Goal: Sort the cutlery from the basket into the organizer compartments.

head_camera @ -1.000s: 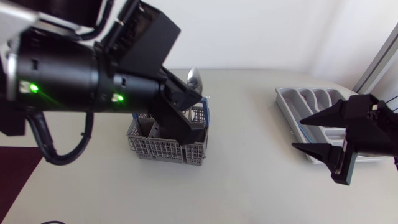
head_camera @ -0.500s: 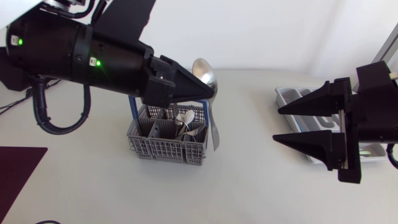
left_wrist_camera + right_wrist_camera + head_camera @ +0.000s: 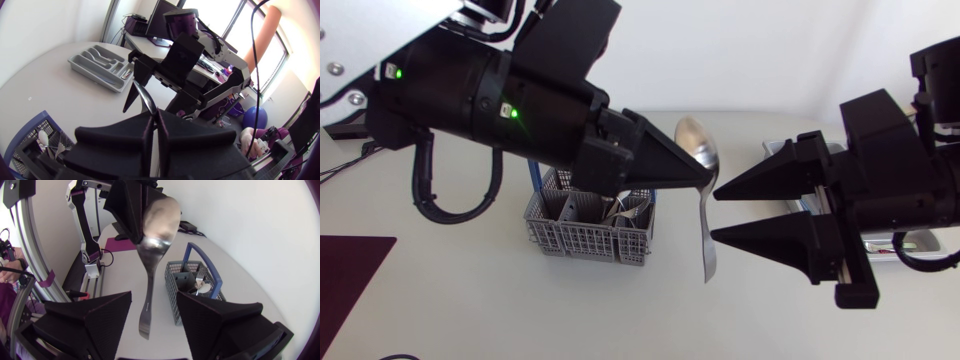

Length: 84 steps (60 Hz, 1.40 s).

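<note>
Bench (image 3: 470, 300): pale and matt, seen from the head view, with a white wall behind.
- Mat (image 3: 350, 270): dark maroon, at the 8 o'clock corner.
- Basket (image 3: 582, 238): grey mesh with a blue handle, left of centre. Several pieces of cutlery (image 3: 620, 210) stand in its compartments.
- Left end effector (image 3: 704, 181): sits at 2 o'clock from the basket. Its fingers are pinched narrow on the neck of the spoon.
- Spoon (image 3: 703, 205): large and steel, held above the bench. Its bowl points to 12 o'clock and its handle hangs toward 6 o'clock.
- Right end effector (image 3: 716, 214): at 3 o'clock from the spoon handle. Its fingers are spread wide, with the handle just ahead of the gap and touching neither finger.
- Organizer (image 3: 100, 60): grey compartment tray at the bench's 3 o'clock edge, mostly hidden behind the right arm.
</note>
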Each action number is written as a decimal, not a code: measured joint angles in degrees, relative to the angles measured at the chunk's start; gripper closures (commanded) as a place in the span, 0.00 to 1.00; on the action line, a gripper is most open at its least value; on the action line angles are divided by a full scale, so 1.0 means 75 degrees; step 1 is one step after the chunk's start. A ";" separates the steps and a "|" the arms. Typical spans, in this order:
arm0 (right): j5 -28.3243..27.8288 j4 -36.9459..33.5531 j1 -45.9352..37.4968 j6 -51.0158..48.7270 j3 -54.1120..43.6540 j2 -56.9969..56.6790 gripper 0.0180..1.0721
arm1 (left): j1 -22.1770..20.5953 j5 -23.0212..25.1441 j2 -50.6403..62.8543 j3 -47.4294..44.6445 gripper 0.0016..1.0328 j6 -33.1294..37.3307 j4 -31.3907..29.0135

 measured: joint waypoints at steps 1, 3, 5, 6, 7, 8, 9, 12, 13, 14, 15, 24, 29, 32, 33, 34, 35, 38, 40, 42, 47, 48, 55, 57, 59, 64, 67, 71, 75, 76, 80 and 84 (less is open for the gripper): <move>-0.0003 0.0015 0.0026 0.0035 0.0012 0.0032 0.41 | -0.0020 0.0006 0.0000 0.0000 0.97 0.0000 0.0003; -0.0006 0.0020 0.0070 0.0058 0.0012 0.0079 0.43 | -0.0029 0.0017 0.0000 0.0000 0.97 0.0000 0.0000; -0.0026 0.0020 0.0111 0.0082 0.0012 0.0108 0.46 | -0.0044 0.0017 0.0000 0.0000 0.97 0.0000 0.0000; -0.0058 0.0020 0.0140 0.0082 0.0012 0.0128 0.48 | -0.0052 0.0017 0.0000 0.0000 0.97 0.0000 0.0000; -0.0061 0.0020 0.0154 0.0085 0.0015 0.0134 0.49 | -0.0058 0.0017 0.0000 0.0000 0.97 0.0000 0.0000; -0.0067 0.0020 0.0169 0.0090 0.0015 0.0140 0.51 | -0.0061 0.0017 0.0000 0.0000 0.97 0.0000 0.0003; -0.0085 0.0023 0.0184 0.0105 0.0015 0.0140 0.53 | -0.0064 0.0017 0.0000 0.0000 0.97 0.0003 0.0003; -0.0122 0.0023 0.0227 0.0108 0.0015 0.0146 0.58 | -0.0064 0.0017 0.0000 0.0000 0.97 0.0000 0.0000; -0.0125 0.0023 0.0245 0.0108 0.0015 0.0146 0.58 | -0.0064 0.0020 0.0000 0.0000 0.97 0.0003 0.0000; -0.0137 0.0020 0.0254 0.0108 0.0015 0.0146 0.59 | -0.0064 0.0020 0.0000 0.0000 0.97 0.0003 0.0000; -0.0154 0.0020 0.0254 0.0111 0.0015 0.0146 0.60 | -0.0064 0.0020 0.0000 0.0000 0.97 0.0000 0.0003; -0.0210 0.0020 0.0323 0.0195 0.0015 0.0146 0.75 | -0.0064 0.0052 0.0000 0.0000 0.97 0.0003 0.0000; -0.0233 0.0020 0.0408 0.0236 0.0015 0.0146 0.80 | -0.0064 0.0087 0.0000 0.0000 0.97 0.0000 0.0000; -0.0230 0.0023 0.0452 0.0251 0.0015 0.0146 0.86 | -0.0064 0.0143 0.0000 0.0000 0.97 -0.0006 -0.0003; -0.0230 0.0023 0.0455 0.0251 0.0015 0.0146 0.87 | -0.0064 0.0166 0.0000 0.0000 0.97 -0.0015 -0.0006; -0.0230 0.0023 0.0455 0.0254 0.0015 0.0146 0.90 | -0.0064 0.0178 0.0000 0.0000 0.97 -0.0020 -0.0003; -0.0227 0.0023 0.0455 0.0254 0.0015 0.0146 0.91 | -0.0064 0.0189 -0.0003 0.0000 0.97 -0.0023 -0.0003; -0.0227 0.0026 0.0469 0.0280 0.0015 0.0154 0.94 | -0.0064 0.0221 -0.0003 0.0000 0.97 -0.0023 -0.0006; -0.0224 0.0032 0.0475 0.0283 0.0017 0.0169 0.95 | -0.0064 0.0239 -0.0003 0.0000 0.97 -0.0023 -0.0012; -0.0224 0.0035 0.0487 0.0303 0.0020 0.0181 0.95 | -0.0064 0.0262 -0.0003 0.0000 0.97 -0.0023 -0.0015; -0.0175 0.0044 0.0498 0.0434 0.0023 0.0195 0.95 | -0.0064 0.0274 -0.0003 0.0000 0.97 -0.0020 -0.0026; -0.0169 0.0044 0.0498 0.0484 0.0023 0.0195 0.95 | -0.0061 0.0274 -0.0003 0.0000 0.97 -0.0020 -0.0032; -0.0105 0.0050 0.0498 0.0662 0.0023 0.0195 0.95 | 0.0015 0.0303 -0.0003 -0.0003 0.77 -0.0020 -0.0035; -0.0055 0.0050 0.0501 0.0676 0.0032 0.0195 0.95 | 0.0061 0.0341 -0.0003 -0.0003 0.68 -0.0032 -0.0038; -0.0012 0.0047 0.0501 0.0679 0.0055 0.0195 0.95 | 0.0117 0.0361 -0.0003 -0.0003 0.53 -0.0050 -0.0015; 0.0102 0.0006 0.0504 0.0679 0.0082 0.0192 0.95 | 0.0329 0.0356 -0.0038 -0.0003 0.32 -0.0154 0.0181; 0.0216 -0.0087 0.0516 0.0676 0.0079 0.0192 0.95 | 0.0501 0.0224 -0.0108 -0.0003 0.26 -0.0210 0.0335; 0.0370 -0.0178 0.0530 0.0673 0.0079 0.0184 0.95 | 0.0720 -0.0108 -0.0242 0.0000 0.22 -0.0268 0.0452; 0.0443 -0.0204 0.0411 0.0644 0.0079 0.0169 0.95 | 0.0898 -0.0597 -0.0326 0.0047 0.19 -0.0393 0.0551; 0.0443 -0.0216 0.0332 0.0627 0.0079 0.0163 0.95 | 0.0950 -0.0711 -0.0350 0.0070 0.19 -0.0405 0.0586; 0.0469 -0.0245 -0.0096 0.0560 0.0079 0.0149 0.95 | 0.1116 -0.1279 -0.0423 0.0140 0.19 -0.0452 0.0656; 0.0513 -0.0242 -0.0775 0.0414 0.0079 0.0152 0.95 | 0.1338 -0.1550 -0.0469 0.0216 0.19 -0.0449 0.0664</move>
